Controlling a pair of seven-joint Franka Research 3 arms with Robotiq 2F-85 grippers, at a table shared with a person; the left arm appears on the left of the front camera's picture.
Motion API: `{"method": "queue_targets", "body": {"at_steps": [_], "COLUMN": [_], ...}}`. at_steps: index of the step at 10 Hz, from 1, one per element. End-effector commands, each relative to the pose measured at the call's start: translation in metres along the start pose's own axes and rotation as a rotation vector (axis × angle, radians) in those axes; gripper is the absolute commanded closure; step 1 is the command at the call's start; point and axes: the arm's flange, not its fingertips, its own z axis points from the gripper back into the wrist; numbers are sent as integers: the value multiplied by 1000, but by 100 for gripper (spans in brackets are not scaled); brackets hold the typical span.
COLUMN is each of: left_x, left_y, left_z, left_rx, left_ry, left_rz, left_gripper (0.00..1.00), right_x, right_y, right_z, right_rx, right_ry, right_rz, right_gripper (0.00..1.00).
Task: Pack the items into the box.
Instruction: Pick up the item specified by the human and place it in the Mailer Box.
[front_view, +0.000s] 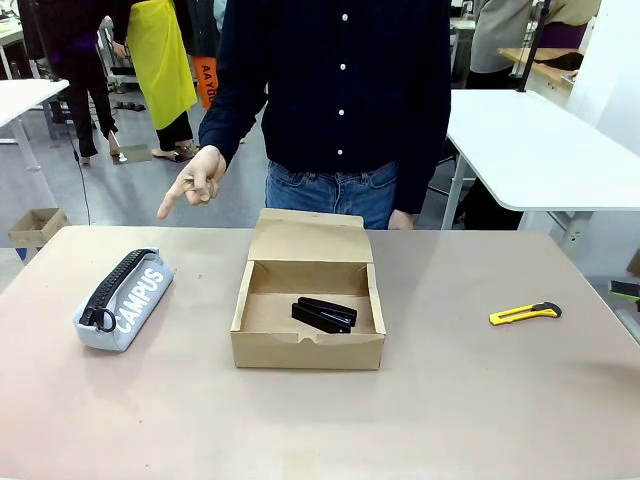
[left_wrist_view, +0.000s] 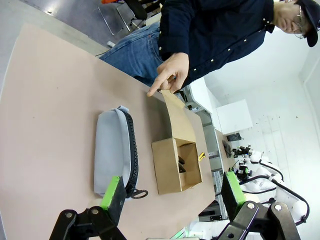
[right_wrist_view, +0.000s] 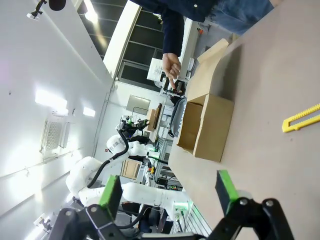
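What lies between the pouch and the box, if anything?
Nothing visible. Only bare table separates the pouch from the box, whose lid is open. The person's hand is above the far edge, off that path.

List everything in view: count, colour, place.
pencil pouch: 1, light grey with black zipper, on the table left of the box
box: 1, brown cardboard, table centre, lid flap open
stapler: 1, black, inside the box
utility knife: 1, yellow, on the table right of the box
table: 1, beige, under all of these
person's hand: 1, pointing down, above the far edge on the pouch side
left tool: 1, black with green pads, open, empty
right tool: 1, black with green pads, open, empty
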Motion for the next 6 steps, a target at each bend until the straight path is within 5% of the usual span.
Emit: {"method": "queue_targets", "body": {"at_steps": [1,2,3,6], "left_x": [1,0,2,21], "left_y": [-1,0,-41,-159], "left_z": [-1,0,-14,-119], "left_rx": [-23,0,114,336], "left_ry": [-19,0,48,397], "left_rz": [-17,0,-76,-491], "left_gripper": [0,0,0,0], "right_x": [-4,-4,-4,-4], "right_y": [2,2,2,2], "right_z": [3,3,3,3], "right_rx": [6,6,6,6], "right_ry": [11,11,11,11], "right_rz": [-1,-1,-1,-1], "right_gripper": [0,0,0,0]}}
